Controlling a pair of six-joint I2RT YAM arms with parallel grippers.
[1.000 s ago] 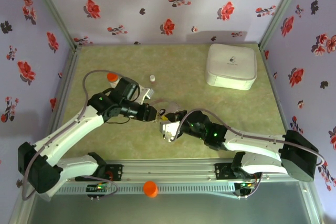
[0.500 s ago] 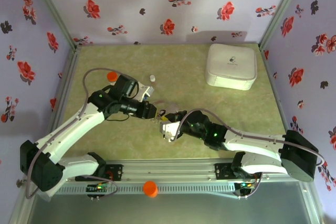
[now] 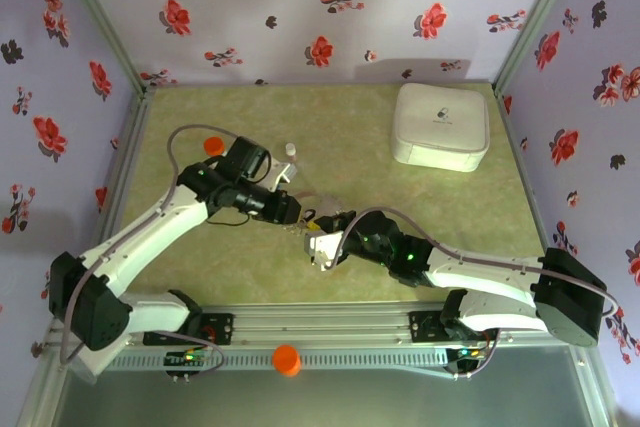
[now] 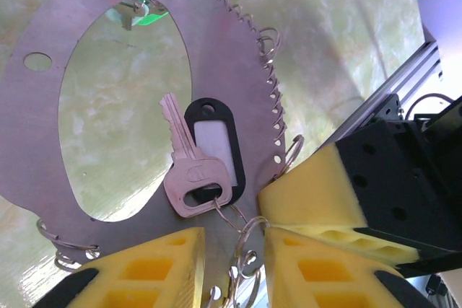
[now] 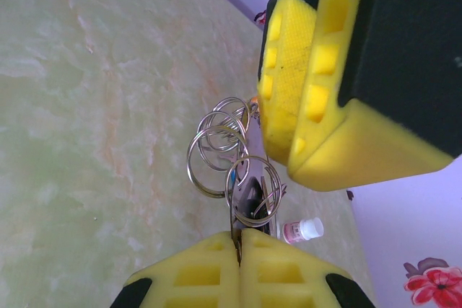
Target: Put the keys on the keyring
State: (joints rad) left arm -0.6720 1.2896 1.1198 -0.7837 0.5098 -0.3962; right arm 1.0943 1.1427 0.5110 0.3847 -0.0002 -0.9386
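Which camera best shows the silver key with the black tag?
Left wrist: the silver key and black tag lie fully visible against the keyring. Right wrist shows a dark sliver behind split rings; top external, too small to tell.

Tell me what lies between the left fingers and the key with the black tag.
Small wire rings lie there: one linked to the key reaches into the gap between the left fingers. The left wrist view shows it.
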